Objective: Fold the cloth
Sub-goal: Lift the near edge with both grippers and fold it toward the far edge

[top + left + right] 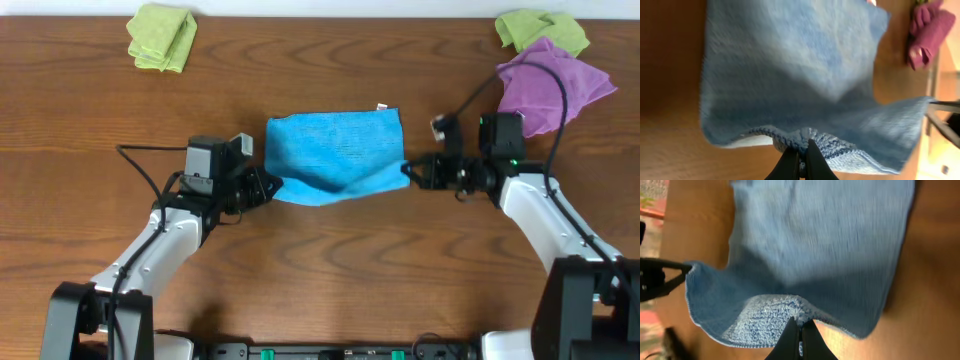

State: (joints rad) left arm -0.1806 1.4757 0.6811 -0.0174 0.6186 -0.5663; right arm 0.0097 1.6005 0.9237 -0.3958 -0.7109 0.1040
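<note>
The sky-blue cloth [335,155] lies in the middle of the table with its white tag [381,107] at the far right corner. Its near edge is lifted and sags between my two grippers. My left gripper [272,186] is shut on the near left corner; in the left wrist view [802,150] the fingers pinch the hem of the cloth [790,65]. My right gripper [408,171] is shut on the near right corner; in the right wrist view [801,328] the fingers pinch the turned-up terry underside of the cloth [820,240].
A lime-green cloth [162,35] lies at the far left. Another lime-green cloth [540,28] and a purple cloth [548,82] lie at the far right, behind my right arm. The purple cloth also shows in the left wrist view [927,32].
</note>
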